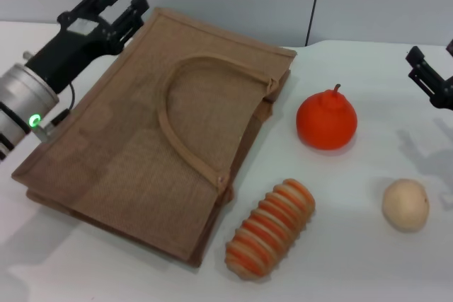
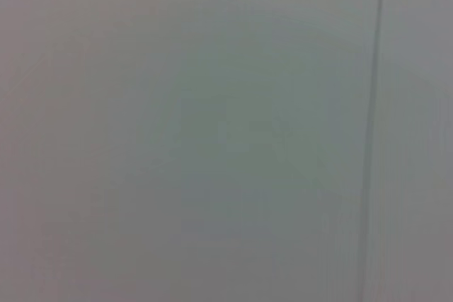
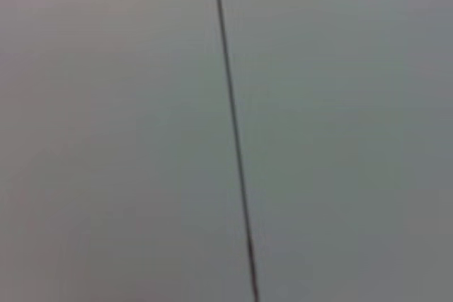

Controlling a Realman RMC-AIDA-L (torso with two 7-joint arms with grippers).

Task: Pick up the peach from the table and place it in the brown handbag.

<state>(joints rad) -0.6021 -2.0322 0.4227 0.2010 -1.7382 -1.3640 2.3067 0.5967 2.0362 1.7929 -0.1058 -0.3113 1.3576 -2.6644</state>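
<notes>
- Left pincer (image 1: 122,6) hovers open and empty at the brown handbag (image 1: 141,139)'s far left corner.
- Right pincer (image 1: 432,68), at the bench (image 1: 368,274)'s right edge: grip cannot be told.
- Handbag lies flat, burlap.

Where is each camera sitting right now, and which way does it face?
Head view: on the robot's head, looking forward and down at the table and the brown handbag; the left tool is over the bag's far left corner, the right tool at the right edge.
Left wrist view: on the left wrist, facing a plain wall with a dark seam; no part of the robot shows.
Right wrist view: on the right wrist, likewise facing wall and seam.
Shared: both wrist views show only wall, nothing on the table.
</notes>
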